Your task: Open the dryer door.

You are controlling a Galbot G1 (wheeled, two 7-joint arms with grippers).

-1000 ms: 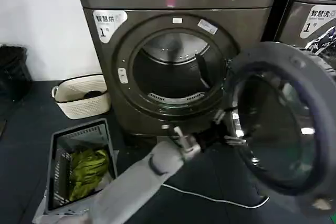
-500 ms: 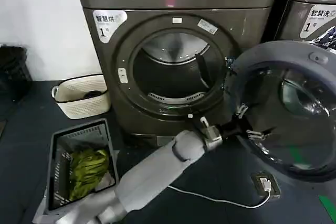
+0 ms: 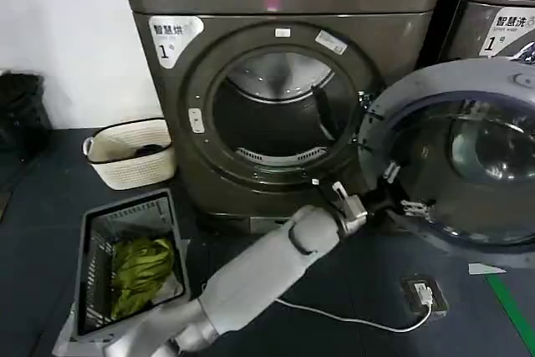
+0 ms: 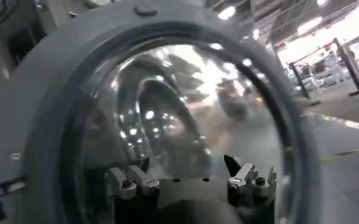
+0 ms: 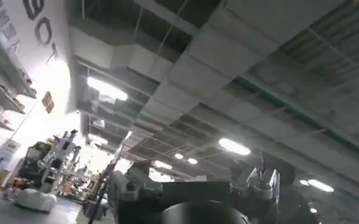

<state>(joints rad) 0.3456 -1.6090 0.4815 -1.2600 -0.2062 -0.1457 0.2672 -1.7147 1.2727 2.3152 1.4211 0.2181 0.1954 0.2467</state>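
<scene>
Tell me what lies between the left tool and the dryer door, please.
Nothing: in the head view the left tool is right against the grey inner face of the dryer door; the left wrist view shows its fingers spread at the glass.

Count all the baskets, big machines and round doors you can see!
Baskets: 2, the white basket and the grey basket.
Big machines: 2, the dryer and the second machine.
Round doors: 1, the dryer door, swung open.
Total: 5.
</scene>
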